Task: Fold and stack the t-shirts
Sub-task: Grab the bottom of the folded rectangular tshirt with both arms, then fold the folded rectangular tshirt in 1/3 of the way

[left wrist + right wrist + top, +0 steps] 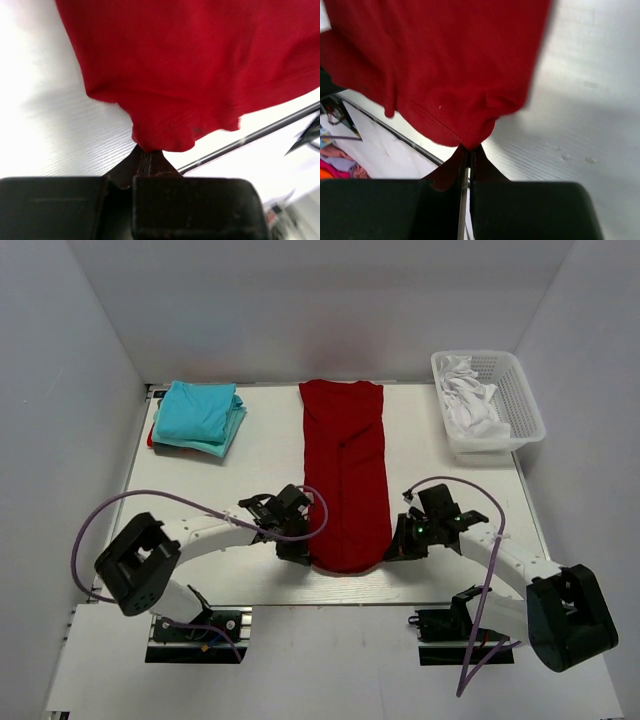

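A dark red t-shirt (345, 470) lies folded into a long strip down the middle of the table, collar end far, hem near. My left gripper (297, 550) is shut on the hem's left corner, where the red cloth (165, 140) bunches at the fingertips. My right gripper (392, 550) is shut on the hem's right corner, pinching the red cloth (470, 135). Folded turquoise t-shirts (198, 415) sit stacked at the far left of the table.
A white mesh basket (520, 400) with white cloth in it stands at the far right. The table's near edge with its metal rail (250, 135) runs just below the hem. Purple cables loop from both arms.
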### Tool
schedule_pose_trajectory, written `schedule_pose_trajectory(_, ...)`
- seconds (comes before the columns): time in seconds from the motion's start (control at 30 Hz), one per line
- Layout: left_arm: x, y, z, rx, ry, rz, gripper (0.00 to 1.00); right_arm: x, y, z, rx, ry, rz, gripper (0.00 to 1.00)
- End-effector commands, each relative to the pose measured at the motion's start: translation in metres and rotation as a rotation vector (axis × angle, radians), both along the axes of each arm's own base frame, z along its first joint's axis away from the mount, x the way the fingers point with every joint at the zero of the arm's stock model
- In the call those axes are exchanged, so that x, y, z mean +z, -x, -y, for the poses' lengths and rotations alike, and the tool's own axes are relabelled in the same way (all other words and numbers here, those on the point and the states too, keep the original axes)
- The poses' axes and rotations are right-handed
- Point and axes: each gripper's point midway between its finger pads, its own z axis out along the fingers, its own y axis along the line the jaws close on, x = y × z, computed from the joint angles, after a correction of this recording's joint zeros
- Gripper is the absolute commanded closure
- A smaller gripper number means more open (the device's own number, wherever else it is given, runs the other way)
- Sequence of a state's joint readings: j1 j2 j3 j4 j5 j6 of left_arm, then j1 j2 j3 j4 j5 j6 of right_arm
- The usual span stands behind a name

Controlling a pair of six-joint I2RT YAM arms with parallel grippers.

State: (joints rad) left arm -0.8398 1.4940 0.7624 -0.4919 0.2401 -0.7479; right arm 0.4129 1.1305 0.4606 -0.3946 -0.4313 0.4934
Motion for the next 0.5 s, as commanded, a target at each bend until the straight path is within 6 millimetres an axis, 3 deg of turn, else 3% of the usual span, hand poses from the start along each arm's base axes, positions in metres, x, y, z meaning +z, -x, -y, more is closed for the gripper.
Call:
schedule_pose_trajectory(0.0, 0.047, -0.038, 0.007, 0.055, 0.054, 0.216, 1.0, 0.024, -0.027, -0.006, -0.006, -0.014, 0.113, 1.0)
schedule_pose_trajectory(0.13, 0.077, -0.058, 0.016, 0.071, 0.127, 0.331, 1.0, 0.06, -0.053, -0.015, -0.008, -0.05, 0.235, 1.0)
schedule_pose_trajectory(0.2, 0.089, -0.071, 0.024, 0.074, 0.16, 0.372, 1.0, 0.069, -0.071, -0.013, -0.029, -0.018, 0.287, 1.0)
schedule_pose_trajectory(0.3, 0.103, -0.103, 0.034, 0.118, 0.131, 0.458, 1.0, 0.092, -0.111, -0.009, -0.108, 0.038, 0.388, 1.0)
schedule_pose_trajectory(0.33, 0.12, -0.124, 0.033, 0.161, 0.105, 0.517, 1.0, 0.096, -0.126, -0.011, -0.119, 0.056, 0.395, 1.0)
schedule_pose_trajectory(0.37, 0.124, -0.133, 0.033, 0.179, 0.084, 0.534, 1.0, 0.098, -0.132, -0.011, -0.126, 0.063, 0.401, 1.0)
schedule_pose_trajectory(0.4, 0.116, -0.145, 0.03, 0.193, 0.027, 0.537, 1.0, 0.11, -0.148, -0.01, -0.149, 0.074, 0.439, 1.0)
schedule_pose_trajectory(0.43, 0.129, -0.165, 0.026, 0.238, -0.002, 0.588, 1.0, 0.11, -0.163, -0.013, -0.152, 0.092, 0.435, 1.0)
schedule_pose_trajectory(0.47, 0.129, -0.171, 0.025, 0.236, -0.021, 0.586, 1.0, 0.113, -0.171, -0.013, -0.155, 0.095, 0.443, 1.0)
